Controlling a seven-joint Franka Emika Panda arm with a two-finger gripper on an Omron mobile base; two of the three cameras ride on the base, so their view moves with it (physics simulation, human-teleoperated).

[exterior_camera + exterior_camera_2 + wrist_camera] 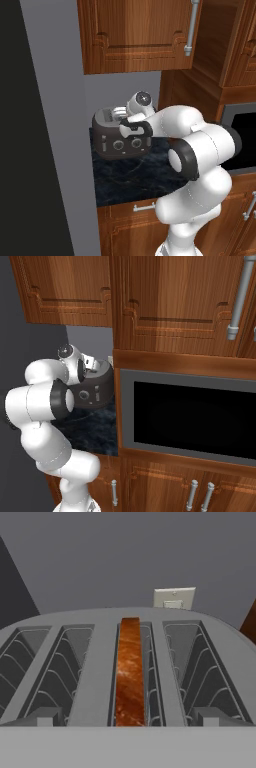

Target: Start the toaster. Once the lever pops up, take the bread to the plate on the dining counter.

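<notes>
Hand view: bread [130, 672] upright in toaster [95, 657], third slot from left, crust edge showing. Looks light, stiff, crumbly; pinch across its thin faces. My gripper [120, 112] spread, empty.

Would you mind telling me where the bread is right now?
In the hand view, the bread stands on edge in the toaster's third slot from the left, below the wall outlet.
</notes>
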